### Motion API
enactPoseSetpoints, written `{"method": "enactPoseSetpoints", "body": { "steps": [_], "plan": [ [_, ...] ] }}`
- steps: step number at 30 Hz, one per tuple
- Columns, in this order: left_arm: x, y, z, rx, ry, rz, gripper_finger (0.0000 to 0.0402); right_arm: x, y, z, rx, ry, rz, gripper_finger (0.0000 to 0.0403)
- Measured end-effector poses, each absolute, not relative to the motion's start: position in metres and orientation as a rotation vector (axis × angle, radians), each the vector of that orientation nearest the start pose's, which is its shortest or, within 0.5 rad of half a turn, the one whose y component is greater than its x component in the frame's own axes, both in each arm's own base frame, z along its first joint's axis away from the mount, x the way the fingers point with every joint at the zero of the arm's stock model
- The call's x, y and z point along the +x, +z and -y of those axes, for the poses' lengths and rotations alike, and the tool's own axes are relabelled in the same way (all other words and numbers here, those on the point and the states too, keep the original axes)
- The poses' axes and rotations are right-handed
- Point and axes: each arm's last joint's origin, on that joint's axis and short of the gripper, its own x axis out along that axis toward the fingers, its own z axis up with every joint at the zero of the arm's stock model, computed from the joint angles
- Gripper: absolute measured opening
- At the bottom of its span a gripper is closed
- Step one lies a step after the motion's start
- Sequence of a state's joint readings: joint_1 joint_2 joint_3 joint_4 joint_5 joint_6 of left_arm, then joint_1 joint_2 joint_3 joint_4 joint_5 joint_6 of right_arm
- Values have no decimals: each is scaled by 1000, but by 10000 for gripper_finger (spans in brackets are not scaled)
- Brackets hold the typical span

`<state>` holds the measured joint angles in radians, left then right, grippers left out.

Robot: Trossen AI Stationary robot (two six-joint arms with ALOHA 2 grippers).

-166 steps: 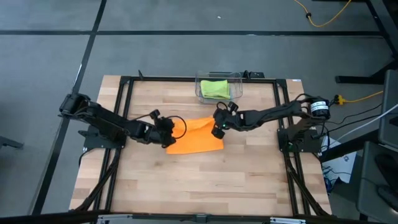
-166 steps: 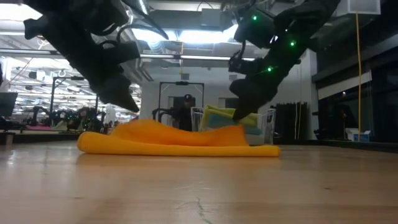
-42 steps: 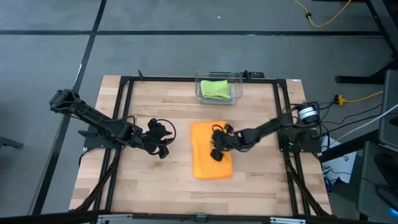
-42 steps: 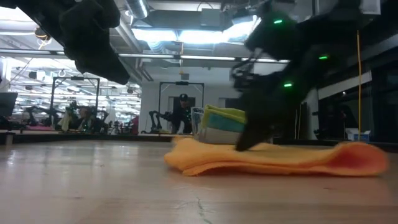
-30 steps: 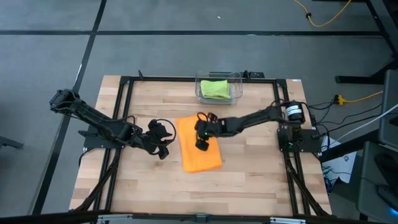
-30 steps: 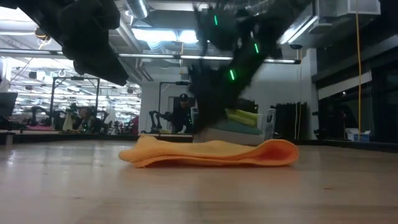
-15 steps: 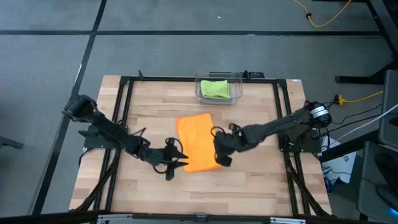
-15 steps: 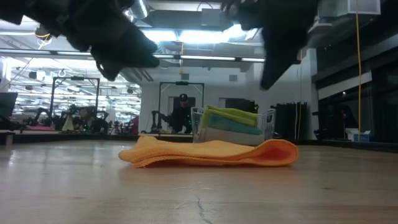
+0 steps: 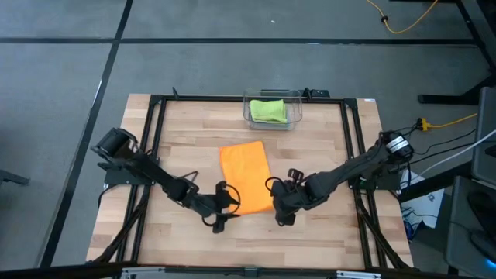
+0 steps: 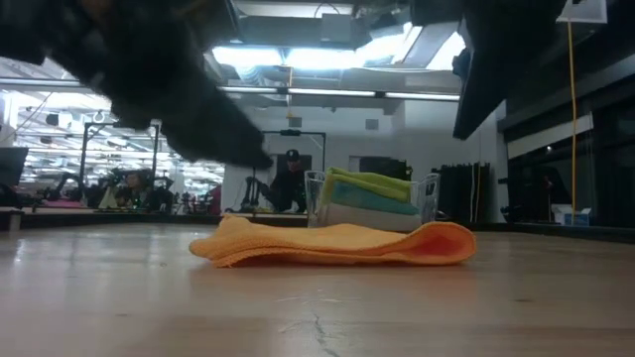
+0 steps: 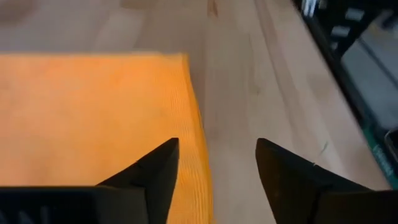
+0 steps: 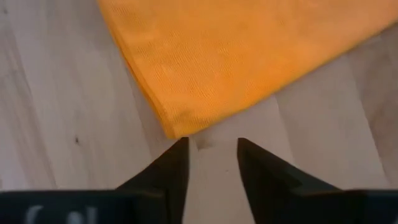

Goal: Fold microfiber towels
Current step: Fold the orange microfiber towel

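Orange towel folded into a tall rectangle, flat near the middle of the wooden table. Seen level from the tabletop as a low doubled pad, rounded fold at its 3 o'clock end.

Clear bin at 12 o'clock from that towel, near the table's far edge, holding a lime green towel; teal towel layered under the green one in the low view.

Left arm reaching in from 9 o'clock, left gripper at the orange towel's near left corner, fingers spread wide, one finger over the cloth's edge and the other over bare wood, nothing pinched.

Right arm reaching in from 3 o'clock, right gripper just off the towel's near right corner, fingers parted over bare wood with that corner right ahead of them, holding nothing.

Person standing far back in the room, behind the bin.
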<state>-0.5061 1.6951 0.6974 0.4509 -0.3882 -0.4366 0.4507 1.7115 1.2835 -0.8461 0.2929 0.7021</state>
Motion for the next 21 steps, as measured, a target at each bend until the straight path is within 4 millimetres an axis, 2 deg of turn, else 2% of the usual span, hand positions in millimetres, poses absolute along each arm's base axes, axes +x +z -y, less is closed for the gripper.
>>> {"method": "enactPoseSetpoints", "body": {
  "steps": [5, 8, 15, 21],
  "plan": [
    [292, 125, 154, -155, -10, -568, 223, 315, 202, -144, 118, -268, -1184, 206],
    [296, 118, 158, -141, -7, -592, 222, 323, 185, -148, 55, -205, -1216, 233],
    [298, 103, 158, -64, 39, -716, 220, 336, 146, -157, -136, -102, -1253, 243],
    [301, 100, 155, -52, 69, -723, 219, 340, 132, -158, -162, -103, -1265, 243]
  ]
}}
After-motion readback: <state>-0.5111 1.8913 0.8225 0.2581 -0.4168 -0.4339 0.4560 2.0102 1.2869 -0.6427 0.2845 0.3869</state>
